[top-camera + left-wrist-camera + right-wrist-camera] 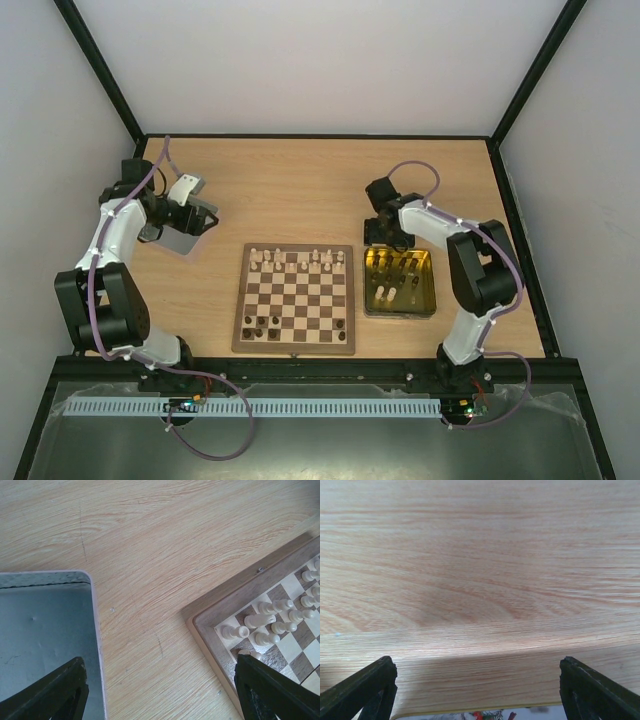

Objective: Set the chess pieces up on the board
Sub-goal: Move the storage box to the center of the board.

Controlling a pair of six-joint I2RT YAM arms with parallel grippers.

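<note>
The board (pixel 241 305) lies in the middle of the table. Several pale cream pieces (pixel 300 260) stand along its far rows, and several dark brown pieces (pixel 262 322) stand at its near left corner. More pieces (pixel 395 280) of both colours lie in the yellow-lined tin (pixel 433 288). My left gripper (pixel 203 217) is open and empty over the bare table between the silver lid and the board. In the left wrist view (pixel 160 695) the board's corner (pixel 235 605) with pale pieces (pixel 260 621) is on the right. My right gripper (pixel 386 238) is open and empty at the tin's far edge.
The silver tin lid (pixel 178 240) lies at the left, and it also shows in the left wrist view (pixel 45 630). The right wrist view shows wood table (pixel 480 555) with the tin's yellow rim (pixel 470 711) at the bottom. Black frame posts ring the table.
</note>
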